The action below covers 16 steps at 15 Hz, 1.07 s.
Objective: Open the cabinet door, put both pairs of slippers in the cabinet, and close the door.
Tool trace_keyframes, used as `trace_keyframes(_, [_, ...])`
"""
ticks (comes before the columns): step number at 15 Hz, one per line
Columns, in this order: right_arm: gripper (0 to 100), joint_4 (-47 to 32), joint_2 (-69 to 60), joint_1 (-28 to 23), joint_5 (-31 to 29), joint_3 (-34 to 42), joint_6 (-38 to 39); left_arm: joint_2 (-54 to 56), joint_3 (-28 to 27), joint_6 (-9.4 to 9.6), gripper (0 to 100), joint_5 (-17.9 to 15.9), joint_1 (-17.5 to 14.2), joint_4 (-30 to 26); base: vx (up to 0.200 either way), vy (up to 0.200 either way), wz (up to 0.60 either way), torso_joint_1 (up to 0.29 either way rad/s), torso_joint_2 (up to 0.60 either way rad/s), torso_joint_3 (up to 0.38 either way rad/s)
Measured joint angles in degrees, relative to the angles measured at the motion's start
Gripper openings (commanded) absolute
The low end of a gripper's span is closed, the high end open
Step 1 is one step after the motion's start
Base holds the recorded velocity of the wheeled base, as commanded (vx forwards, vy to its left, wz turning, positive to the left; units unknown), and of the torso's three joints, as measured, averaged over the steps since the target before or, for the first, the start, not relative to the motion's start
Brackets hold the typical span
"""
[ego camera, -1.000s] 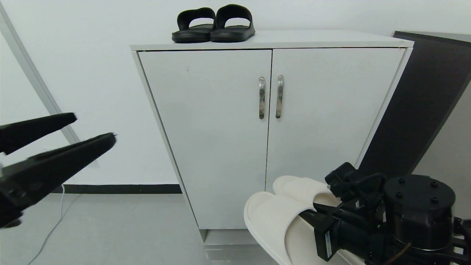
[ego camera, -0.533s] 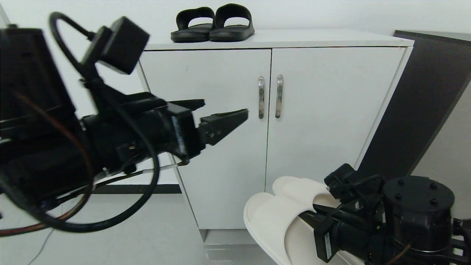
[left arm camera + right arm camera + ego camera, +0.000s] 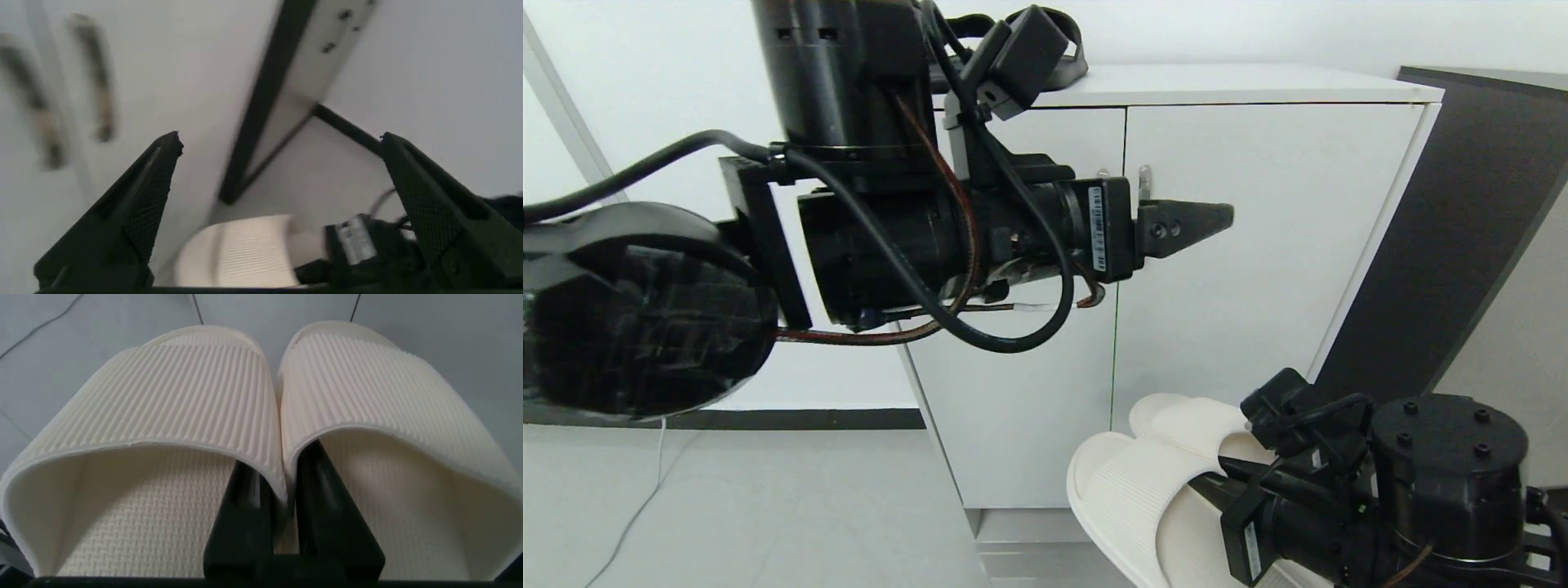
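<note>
Both white slippers unmoved — left gripper now across the handles

The cabinet is plain white, and its handle is silvery metal. The slippers on top are black. The cream slippers have finely ribbed straps and herringbone-embossed footbeds. The left gripper and right gripper are matte black. The floor is pale grey.

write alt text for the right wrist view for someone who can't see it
The right gripper is shut on the white slippers, its two black fingers pinching the pair's inner sides together under the ribbed straps. Grey floor shows beyond the toes.
</note>
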<state>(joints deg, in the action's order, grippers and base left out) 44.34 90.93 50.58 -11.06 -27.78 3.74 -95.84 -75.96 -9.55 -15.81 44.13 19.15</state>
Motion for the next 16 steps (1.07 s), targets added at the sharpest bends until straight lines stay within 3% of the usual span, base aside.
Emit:
trace_keyframes(1, [0, 0.0, 0.0, 0.0, 0.0, 0.1, -0.3, -1.5, -1.7, -2.24, 100, -3.1, 0.0, -0.3, 0.000, 0.000, 0.00, 0.000, 0.00, 0.000])
trace_keyframes(3, [0, 0.0, 0.0, 0.0, 0.0, 0.2, -0.4, -3.1, -3.0, -4.60, 100, -7.8, -0.6, -0.4, 0.000, 0.000, 0.00, 0.000, 0.00, 0.000])
trace_keyframes(5, [0, 0.0, 0.0, 0.0, 0.0, 0.4, -0.5, -4.5, -3.6, -5.53, 100, -9.4, -2.2, -0.2, 0.000, 0.000, 0.00, 0.000, 0.00, 0.000])
trace_keyframes(8, [0, 0.0, 0.0, 0.0, 0.0, 0.5, -0.5, -6.3, -4.7, -5.47, 100, -7.9, -3.7, 0.0, 0.000, 0.000, 0.00, 0.000, 0.00, 0.000])
trace_keyframes(11, [0, 0.0, 0.0, 0.1, 0.0, 0.4, -0.7, -9.0, -8.0, -5.34, 100, -3.9, -4.4, 0.0, 0.000, 0.000, 0.00, 0.000, 0.00, 0.000])
trace_keyframes(16, [0, 0.0, 0.0, 0.2, 0.0, 0.5, -1.3, -14.5, -14.9, -3.23, 100, 2.1, -4.7, -0.2, 0.000, 0.000, 0.00, 0.000, 0.00, 0.000])
